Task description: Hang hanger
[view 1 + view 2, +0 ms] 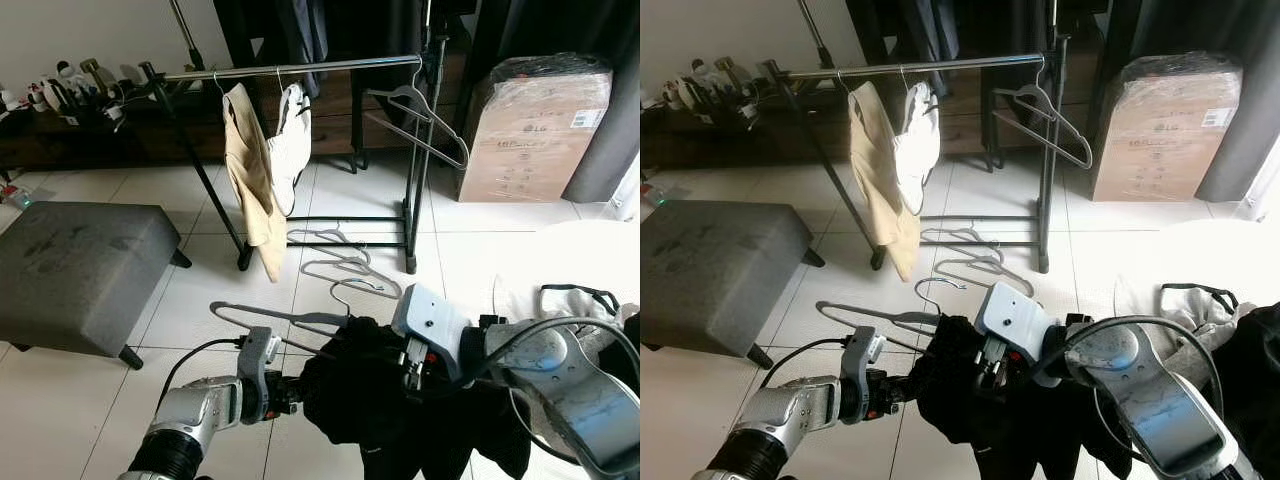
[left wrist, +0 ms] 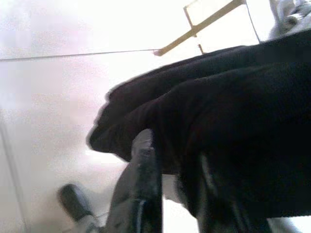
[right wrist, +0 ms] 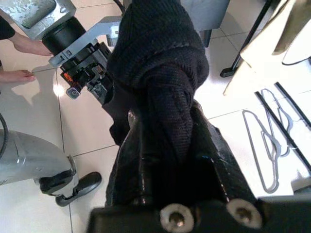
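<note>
While your right gripper [image 3: 160, 145] pinches the black knitted garment [image 1: 400, 400] taut — your left gripper [image 1: 290, 392] (finger gap hidden) is at the garment's edge near you.

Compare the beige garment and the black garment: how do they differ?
The beige garment hangs from the rail; the black garment is gripped by the right end effector, with the left end effector at its edge. The beige one hangs long and flat; the black one is bunched. Both are clothes.

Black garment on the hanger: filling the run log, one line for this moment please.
stage: dressing hanger | both grippers at black garment | rail: not reached
</note>
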